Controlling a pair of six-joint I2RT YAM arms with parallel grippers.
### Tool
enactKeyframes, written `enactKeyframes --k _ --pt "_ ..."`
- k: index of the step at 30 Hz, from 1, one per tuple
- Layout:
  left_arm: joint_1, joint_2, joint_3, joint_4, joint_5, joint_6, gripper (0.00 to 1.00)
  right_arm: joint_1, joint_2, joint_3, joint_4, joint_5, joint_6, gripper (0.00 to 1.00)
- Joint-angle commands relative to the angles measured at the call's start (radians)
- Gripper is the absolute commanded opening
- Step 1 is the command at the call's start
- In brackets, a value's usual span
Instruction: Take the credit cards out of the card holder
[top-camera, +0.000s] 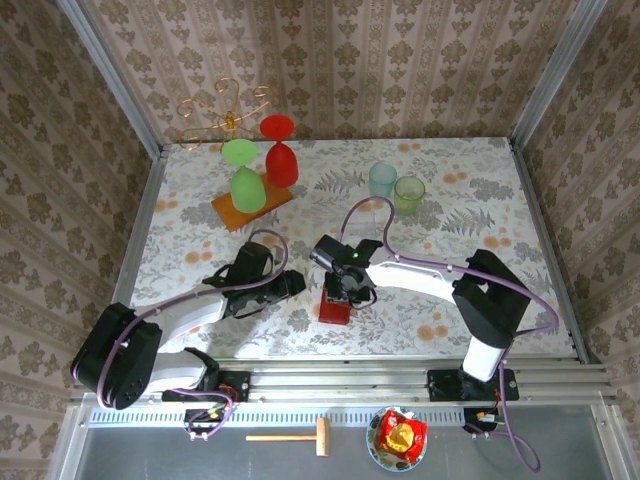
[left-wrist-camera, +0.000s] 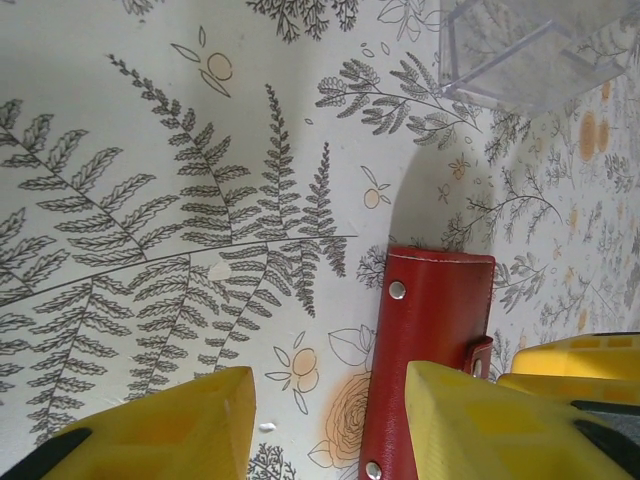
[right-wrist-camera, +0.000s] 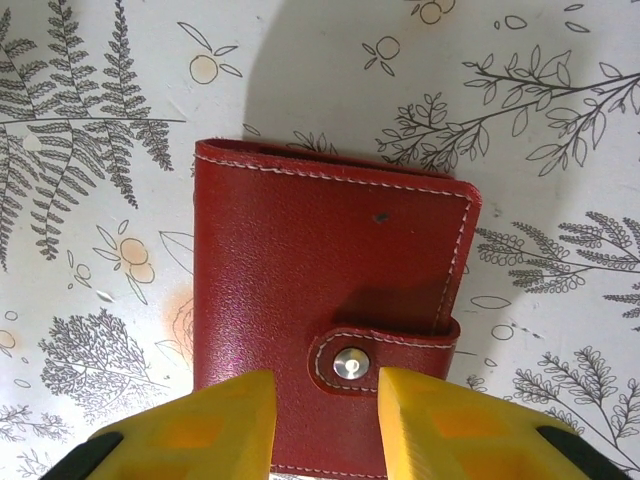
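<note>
Near the front middle of the counter (top-camera: 470, 190), between the two arms, lies the card holder (top-camera: 335, 307), flat and folded shut, its red cover up and its strap (right-wrist-camera: 395, 345) brought round the edge and pressed onto the snap stud (right-wrist-camera: 350, 365). From that I judge the credit cards to be inside, none drawn out yet. The right arm (top-camera: 430, 275) reaches in from the right and hangs its jaws straight over the holder; its wrist view shows the two yellow fingers (right-wrist-camera: 200, 435) partly spread, one on each side of the stud, pinching nothing, though whether they touch the leather I cannot tell. The left arm (top-camera: 200, 310) lies low on the counter just left of the holder, jaws also spread and empty, mostly bare fern-print cloth and a strip of the holder's near long edge between the fingers (left-wrist-camera: 170, 430) and the right-hand one partly over the holder. The step in hand looks to be the very first: getting the holder unfastened. The next move probably calls for one set of jaws to pin the body down while the other catches the free end of the strap and peels it off the stud, since a light case like this would likely lift or slide if pulled unheld.
</note>
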Motion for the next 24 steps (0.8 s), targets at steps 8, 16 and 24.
enactKeyframes --k 8,16,24 --pt "0.026 -0.012 -0.030 0.019 0.025 0.026 0.44 0.018 0.070 0.053 -0.064 0.034 0.048 0.32" --pt "0.037 -0.012 -0.041 0.027 0.033 0.029 0.44 0.022 0.104 0.067 -0.073 0.033 0.045 0.31" --pt "0.045 -0.006 -0.048 0.037 0.036 0.029 0.44 0.021 0.146 0.068 -0.072 0.037 0.041 0.29"
